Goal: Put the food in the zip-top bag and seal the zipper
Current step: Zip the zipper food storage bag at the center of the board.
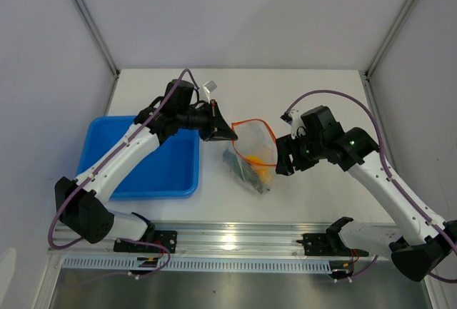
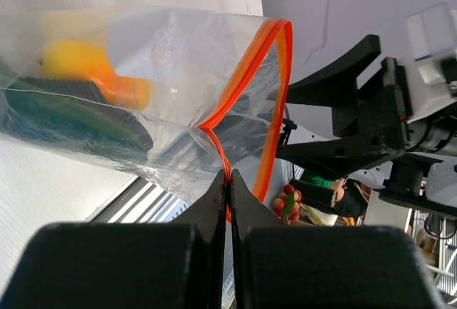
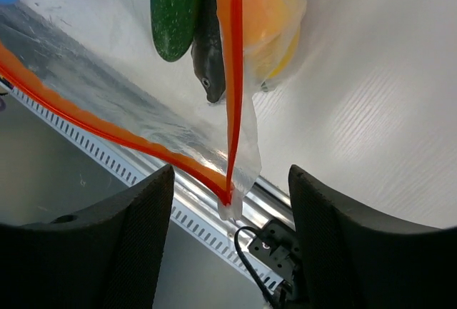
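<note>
The left end effector (image 2: pixel 229 180) pinches the zipper (image 2: pixel 246 73) of the one zip-top bag (image 1: pixel 253 145), held just right of the one blue tray (image 1: pixel 171 170). Inside: one yellow-orange piece (image 2: pixel 78 63), two dark green pieces (image 3: pixel 173 16). The right end effector (image 3: pixel 230 195) gapes open around its corner. Bag print unreadable

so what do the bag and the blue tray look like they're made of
The zip-top bag looks like thin, glossy clear plastic film: see-through, creased, catching glare. The blue tray is probably rigid moulded plastic: even colour, smooth walls, slight sheen.
</note>
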Controlling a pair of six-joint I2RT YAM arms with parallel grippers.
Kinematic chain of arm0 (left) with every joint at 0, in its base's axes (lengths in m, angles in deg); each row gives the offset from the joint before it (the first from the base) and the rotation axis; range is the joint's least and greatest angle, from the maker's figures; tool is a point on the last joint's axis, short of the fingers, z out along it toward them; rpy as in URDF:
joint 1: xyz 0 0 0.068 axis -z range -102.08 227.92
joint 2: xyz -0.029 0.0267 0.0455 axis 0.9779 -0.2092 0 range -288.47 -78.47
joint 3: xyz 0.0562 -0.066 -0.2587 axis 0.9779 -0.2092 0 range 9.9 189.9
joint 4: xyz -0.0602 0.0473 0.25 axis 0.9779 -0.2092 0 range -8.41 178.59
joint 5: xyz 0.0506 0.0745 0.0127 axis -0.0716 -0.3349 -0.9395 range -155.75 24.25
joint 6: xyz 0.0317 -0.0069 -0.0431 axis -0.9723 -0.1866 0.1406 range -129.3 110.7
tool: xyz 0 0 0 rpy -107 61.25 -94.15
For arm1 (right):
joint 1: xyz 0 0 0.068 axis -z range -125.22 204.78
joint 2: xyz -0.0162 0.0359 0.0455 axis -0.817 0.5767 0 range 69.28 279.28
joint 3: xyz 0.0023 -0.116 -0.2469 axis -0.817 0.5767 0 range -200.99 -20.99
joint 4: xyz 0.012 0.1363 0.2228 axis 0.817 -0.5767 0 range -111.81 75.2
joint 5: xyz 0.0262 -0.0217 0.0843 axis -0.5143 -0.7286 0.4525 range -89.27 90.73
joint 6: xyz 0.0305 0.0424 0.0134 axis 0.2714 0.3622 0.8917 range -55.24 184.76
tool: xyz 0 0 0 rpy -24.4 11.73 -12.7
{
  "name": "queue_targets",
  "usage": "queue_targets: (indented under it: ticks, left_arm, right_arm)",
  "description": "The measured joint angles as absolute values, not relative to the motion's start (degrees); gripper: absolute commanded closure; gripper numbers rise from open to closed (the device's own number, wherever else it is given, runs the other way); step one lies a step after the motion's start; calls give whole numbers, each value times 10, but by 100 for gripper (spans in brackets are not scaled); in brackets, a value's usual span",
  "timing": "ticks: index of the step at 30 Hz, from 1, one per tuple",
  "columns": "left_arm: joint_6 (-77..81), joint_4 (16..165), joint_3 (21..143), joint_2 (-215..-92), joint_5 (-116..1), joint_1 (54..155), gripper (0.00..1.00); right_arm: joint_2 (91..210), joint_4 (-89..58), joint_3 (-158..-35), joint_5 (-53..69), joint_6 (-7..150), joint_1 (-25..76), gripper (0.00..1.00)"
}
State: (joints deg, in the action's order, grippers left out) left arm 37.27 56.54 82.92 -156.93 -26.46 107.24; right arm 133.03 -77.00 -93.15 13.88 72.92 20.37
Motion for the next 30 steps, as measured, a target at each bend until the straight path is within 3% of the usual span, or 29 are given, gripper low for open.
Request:
queue_targets:
  ticks: [5, 9, 10, 12, 14, 15, 16, 18, 19, 20, 30]
  left_arm:
    - [372, 565, 829, -1569, -263, 1072, 99]
    - [372, 565, 829, -1569, -260, 1072, 99]
    - [372, 565, 829, -1569, -260, 1072, 99]
    - [372, 564, 829, -1569, -260, 1072, 99]
    - [369, 563, 829, -1569, -261, 1072, 99]
    - [367, 563, 829, -1569, -262, 1072, 93]
    - [364, 563, 829, -1569, -264, 1072, 68]
    - [348, 563, 829, -1565, -274, 1071, 40]
    - [337, 561, 829, -1560, -283, 1071, 13]
    - [325, 561, 829, -1552, -295, 1071, 2]
    - [139, 634, 837, -1396, -401, 1121, 1]
  right_arm:
    - [1328, -740, -900, 161, 727, 204, 44]
    - [1327, -711, -886, 168, 723, 204, 68]
    - [1327, -704, -883, 169, 721, 203, 84]
    - [1330, -695, -883, 173, 720, 203, 98]
    - [1334, -687, -883, 176, 721, 203, 100]
    - [1336, -684, -883, 177, 722, 203, 100]
    - [1338, -682, -883, 177, 722, 203, 100]
    - [1340, -681, -884, 177, 722, 202, 100]
    - [1341, -682, -887, 177, 722, 202, 100]
    - [1344, -685, -895, 176, 722, 202, 100]
    - [1399, -754, -1078, 218, 709, 196, 100]
